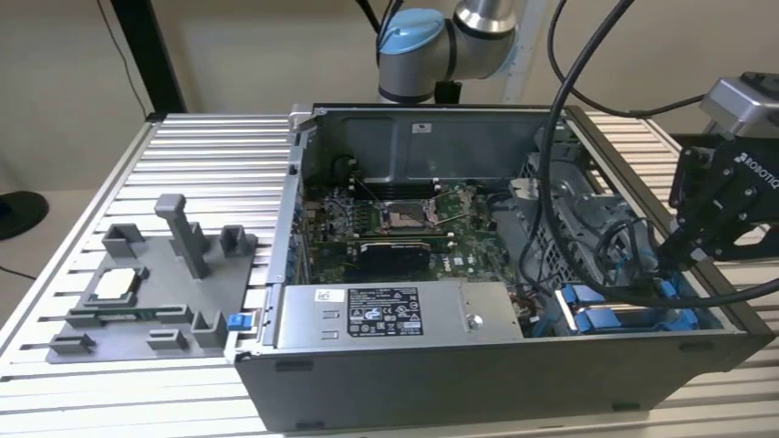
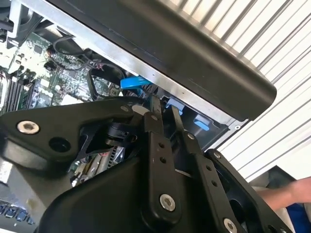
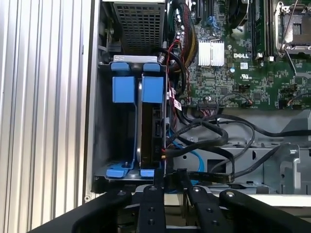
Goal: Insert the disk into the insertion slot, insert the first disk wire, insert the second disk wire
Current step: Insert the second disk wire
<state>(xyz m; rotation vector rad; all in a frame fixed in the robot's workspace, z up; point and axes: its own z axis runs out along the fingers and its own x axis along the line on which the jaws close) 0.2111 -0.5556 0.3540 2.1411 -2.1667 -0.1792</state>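
The disk (image 3: 148, 131) stands on edge in the drive bay of the open computer case (image 1: 487, 383), clipped in its bright blue frame (image 3: 152, 89). A second blue frame (image 3: 122, 89) sits beside it. In the exterior view the blue frames (image 1: 605, 320) show at the case's near corner, on that view's right. My gripper (image 3: 171, 175) hovers just past the disk's end, over a bundle of black wires (image 3: 209, 141) and a thin blue wire (image 3: 194, 158). It reaches down into the case (image 1: 667, 260). In the second wrist view the gripper (image 2: 164, 109) is close to a blue connector (image 2: 132, 82).
A grey labelled power-supply box (image 1: 402, 315) lies along the case's near wall, with the motherboard (image 1: 389, 228) behind it. A grey fixture (image 1: 146, 283) stands on the ribbed table at the exterior view's left. A person's hand (image 2: 286, 194) shows outside the case.
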